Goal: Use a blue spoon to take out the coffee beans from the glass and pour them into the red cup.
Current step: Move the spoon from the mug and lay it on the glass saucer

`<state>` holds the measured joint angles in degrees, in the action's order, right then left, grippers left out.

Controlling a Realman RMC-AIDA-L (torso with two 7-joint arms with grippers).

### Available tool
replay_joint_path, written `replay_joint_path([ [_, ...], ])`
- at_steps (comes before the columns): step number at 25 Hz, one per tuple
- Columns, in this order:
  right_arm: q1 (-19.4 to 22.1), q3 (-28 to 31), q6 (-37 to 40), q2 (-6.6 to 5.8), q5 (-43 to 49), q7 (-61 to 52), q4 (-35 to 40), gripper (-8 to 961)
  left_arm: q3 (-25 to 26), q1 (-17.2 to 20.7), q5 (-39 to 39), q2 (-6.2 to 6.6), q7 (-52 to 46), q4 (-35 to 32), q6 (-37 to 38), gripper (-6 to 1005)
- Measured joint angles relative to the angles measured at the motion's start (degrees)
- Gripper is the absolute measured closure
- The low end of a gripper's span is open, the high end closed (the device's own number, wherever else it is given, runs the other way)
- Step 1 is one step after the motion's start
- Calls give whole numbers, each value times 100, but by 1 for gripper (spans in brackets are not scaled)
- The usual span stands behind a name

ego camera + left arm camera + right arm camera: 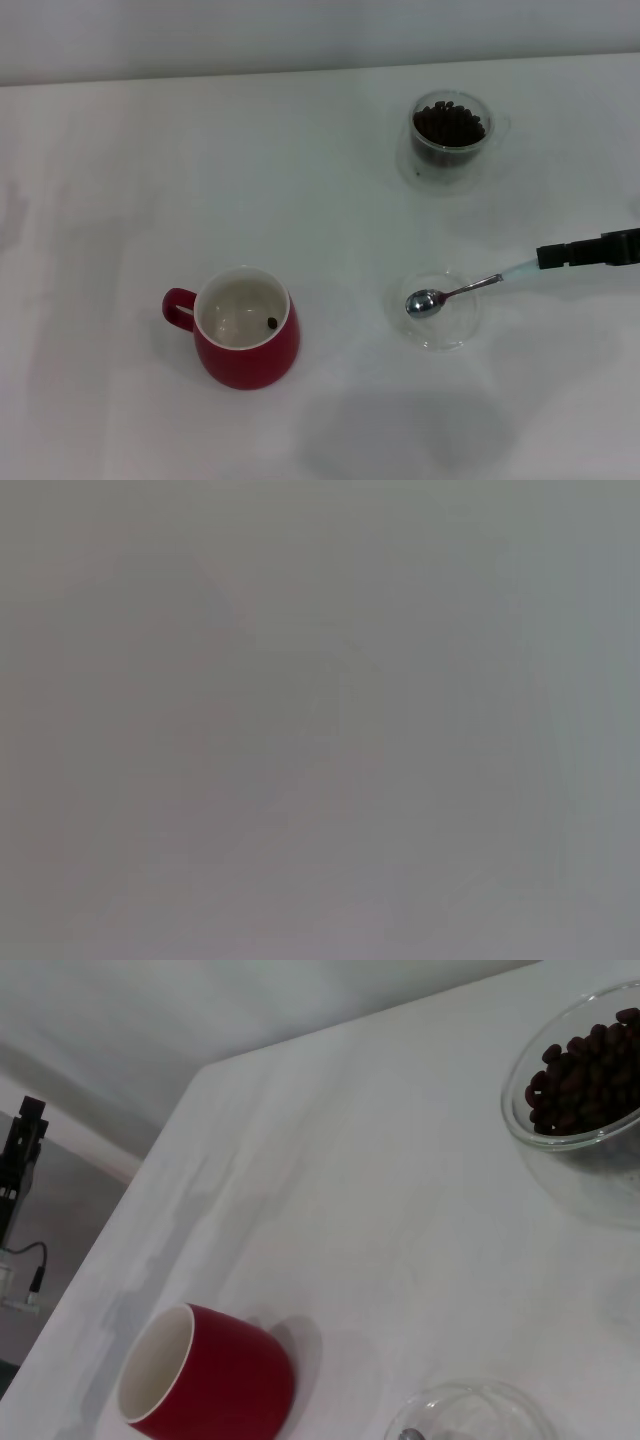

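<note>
The right gripper (560, 254) reaches in level from the right, clamped on the blue spoon (455, 294), whose bowl rests in a clear saucer (436, 335) between glass (452, 135) and red cup (246, 342).

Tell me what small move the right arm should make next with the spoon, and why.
Probably lift the blue spoon off the clear saucer and carry it toward the glass. The right gripper is at the handle end, the spoon's bowl looks empty on the saucer, the glass is heaped with coffee beans, and the red cup shows just one bean.
</note>
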<state>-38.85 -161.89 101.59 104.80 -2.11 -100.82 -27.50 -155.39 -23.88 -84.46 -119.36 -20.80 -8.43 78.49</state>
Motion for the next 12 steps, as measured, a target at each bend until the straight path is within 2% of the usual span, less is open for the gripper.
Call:
replay_joint_path([
  [12,3,0,-198,65,13,55,-1,807,0,-3,0,0,0,0,0,106],
])
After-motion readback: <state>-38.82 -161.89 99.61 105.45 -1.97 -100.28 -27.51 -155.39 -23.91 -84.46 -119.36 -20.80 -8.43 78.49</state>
